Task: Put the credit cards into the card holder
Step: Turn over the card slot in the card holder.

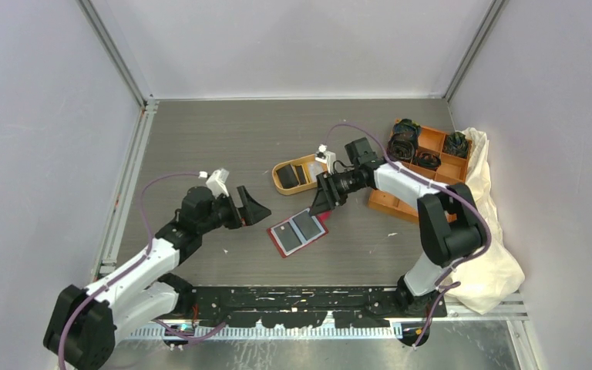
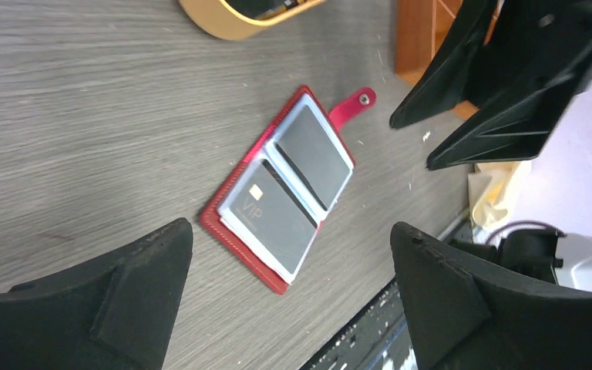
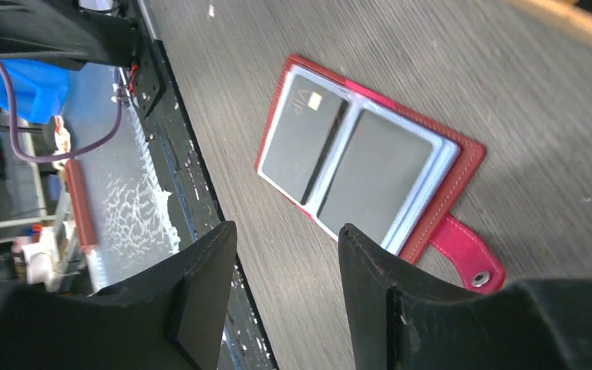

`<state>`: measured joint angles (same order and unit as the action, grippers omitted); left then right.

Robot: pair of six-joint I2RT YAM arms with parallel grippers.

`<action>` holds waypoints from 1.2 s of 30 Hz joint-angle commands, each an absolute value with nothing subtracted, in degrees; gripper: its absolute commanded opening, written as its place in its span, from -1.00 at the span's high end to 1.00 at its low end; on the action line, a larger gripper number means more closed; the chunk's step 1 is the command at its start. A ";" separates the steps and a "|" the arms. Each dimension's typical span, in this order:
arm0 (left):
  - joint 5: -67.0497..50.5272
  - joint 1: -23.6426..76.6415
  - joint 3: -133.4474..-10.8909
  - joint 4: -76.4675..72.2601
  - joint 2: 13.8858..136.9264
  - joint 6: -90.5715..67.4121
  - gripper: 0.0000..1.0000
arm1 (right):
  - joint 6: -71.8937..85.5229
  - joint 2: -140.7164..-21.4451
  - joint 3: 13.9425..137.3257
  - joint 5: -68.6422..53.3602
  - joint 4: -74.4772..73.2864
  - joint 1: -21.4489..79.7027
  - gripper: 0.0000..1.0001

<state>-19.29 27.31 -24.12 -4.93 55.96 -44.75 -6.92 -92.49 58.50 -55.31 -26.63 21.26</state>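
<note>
"VIP" on one black card (image 2: 266, 220)

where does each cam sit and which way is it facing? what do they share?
Top: fixed above and behind the bases, looking down on the table; both arms show, left gripper and right gripper open.
Left wrist: on the left arm, facing right across the wallet toward the right gripper; own fingers along the bottom.
Right wrist: on the right arm, facing the wallet and the table's near edge; own fingers along the bottom.
Shared: all three show the open wallet holding two dark cards.
</note>
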 commanded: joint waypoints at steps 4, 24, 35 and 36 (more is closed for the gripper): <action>-14.15 25.47 -18.72 -5.52 44.42 -45.52 -0.91 | -4.54 -99.48 62.28 -50.85 -30.71 21.72 -0.12; -22.04 25.49 -8.96 -14.84 43.17 -56.20 -0.16 | -6.76 -108.38 67.80 -42.58 -36.75 25.40 -0.05; -24.05 25.86 -9.05 -16.06 50.05 -57.03 0.01 | -6.79 -109.75 68.46 -47.90 -37.64 25.74 -0.06; -24.00 26.01 -9.05 -16.28 50.62 -57.12 0.01 | -6.73 -109.76 68.47 -48.58 -37.67 25.73 -0.06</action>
